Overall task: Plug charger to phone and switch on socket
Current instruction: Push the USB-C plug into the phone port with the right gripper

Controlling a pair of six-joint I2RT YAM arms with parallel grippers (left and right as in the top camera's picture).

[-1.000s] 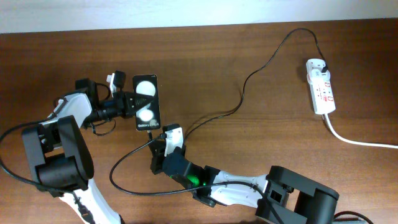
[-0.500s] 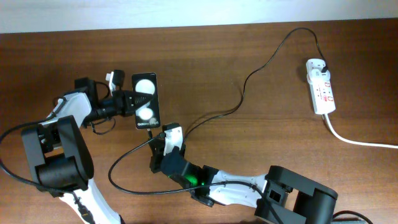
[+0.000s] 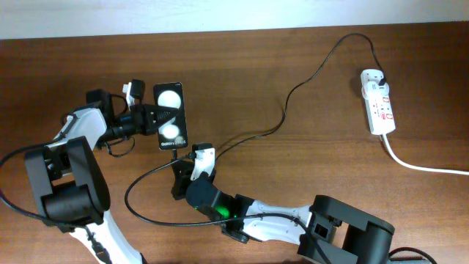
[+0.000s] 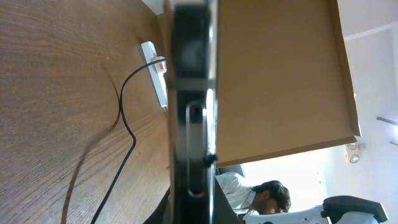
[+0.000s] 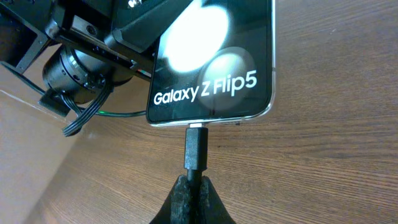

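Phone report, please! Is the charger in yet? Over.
Left gripper shut on phone. Right gripper shut on charger, tip at phone's port. Nothing in the way. Over.

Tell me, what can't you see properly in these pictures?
- Overhead: the socket switches are too small to tell on or off.
- Right wrist: the charger tip meets the phone; how far in it goes is hidden.
- Left wrist: the phone, edge-on, hides its own screen and part of the socket.
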